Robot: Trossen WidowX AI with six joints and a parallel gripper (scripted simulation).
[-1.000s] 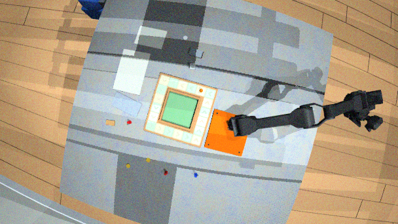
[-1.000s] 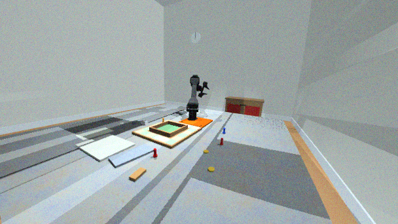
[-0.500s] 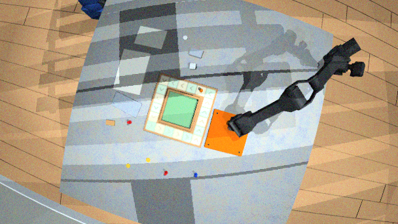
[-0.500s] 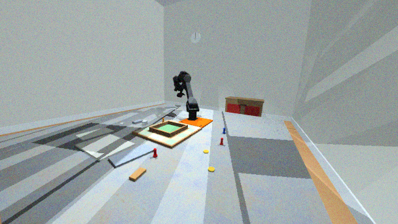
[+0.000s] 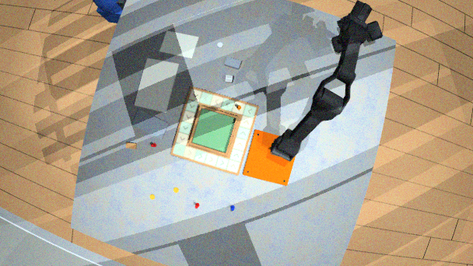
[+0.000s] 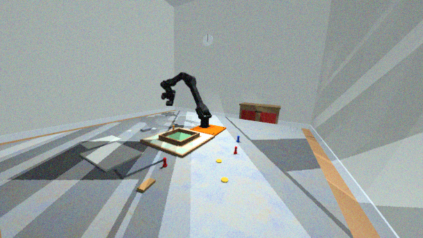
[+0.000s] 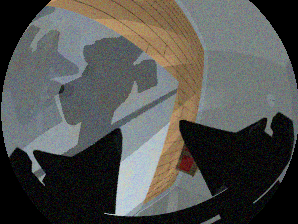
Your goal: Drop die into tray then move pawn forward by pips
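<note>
A small pale die (image 5: 229, 78) lies on the table just beyond the board (image 5: 179, 150) (image 6: 188, 150); its pips are too blurred to read. The dice tray (image 5: 232, 141) (image 6: 168, 140) has a brown rim and a green floor and is empty. The orange pawn (image 5: 238, 106) (image 6: 173, 127) stands on the board's top row in the top view, beside the right corner square; arrows there point left. My gripper (image 5: 355, 39) (image 6: 166, 101) (image 7: 150, 129) is open and empty, high above the table, far to the right of the die in the top view. The wrist view shows neither die nor pawn.
A grey block (image 5: 233, 63) and a white disc (image 5: 220, 44) lie beyond the die. Red pawns (image 5: 153, 145) (image 6: 235, 150), a blue pawn (image 5: 232, 208) (image 6: 238, 139), yellow discs (image 5: 176, 190) (image 6: 225, 179) and a wooden block (image 5: 131, 145) (image 6: 146, 185) are around the board. Flat sheets (image 5: 155, 87) lie left.
</note>
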